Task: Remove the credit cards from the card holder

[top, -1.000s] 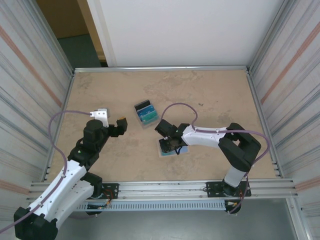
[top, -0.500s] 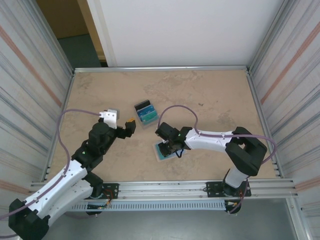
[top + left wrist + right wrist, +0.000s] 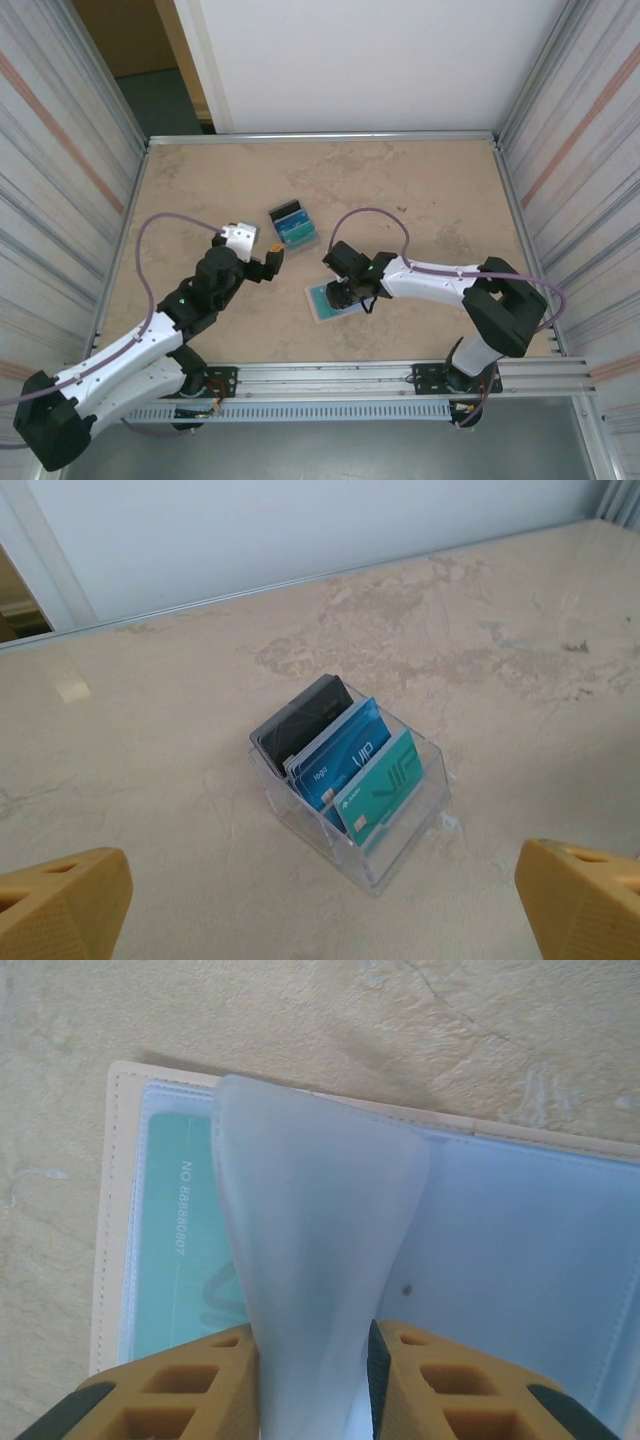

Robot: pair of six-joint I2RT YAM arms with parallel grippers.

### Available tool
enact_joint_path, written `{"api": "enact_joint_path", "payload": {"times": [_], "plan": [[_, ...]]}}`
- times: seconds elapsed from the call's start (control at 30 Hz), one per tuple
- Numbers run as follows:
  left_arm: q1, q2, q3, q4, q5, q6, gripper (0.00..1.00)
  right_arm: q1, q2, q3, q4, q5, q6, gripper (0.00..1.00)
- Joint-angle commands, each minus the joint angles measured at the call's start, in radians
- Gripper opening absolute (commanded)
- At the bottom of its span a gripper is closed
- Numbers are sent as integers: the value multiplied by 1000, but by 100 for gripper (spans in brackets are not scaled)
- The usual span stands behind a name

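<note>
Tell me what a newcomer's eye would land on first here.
Near the middle of the table, the right pincer is part open around a raised translucent sleeve of the open card holder. A teal card shows in the pocket beside it. Farther back, a clear stand holds black, blue and teal cards upright, with the open left pincer facing it.

White-and-black arms (image 3: 130,355), purple cables (image 3: 372,209), yellow fingers (image 3: 170,1400)

Right wrist view: the holder (image 3: 560,1260) runs off the right and bottom edges, and its lifted sleeve (image 3: 310,1210) covers part of the teal card (image 3: 170,1260). Top view: the right gripper (image 3: 343,295) overlaps part of the holder.
</note>
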Motion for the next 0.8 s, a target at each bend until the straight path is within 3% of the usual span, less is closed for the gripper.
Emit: {"api": "enact_joint_path", "payload": {"times": [0.0,0.27,0.77], "plan": [[-36,32,41,16,-62,49,99,-23,-42,-21,-6,13,23,33],[-145,146,78,-33,-131,68,99,-83,-83,-72,13,-3,59,31],[-331,447,123,-62,-207,-48,99,-207,-238,-158,39,-51,126,30]]}}
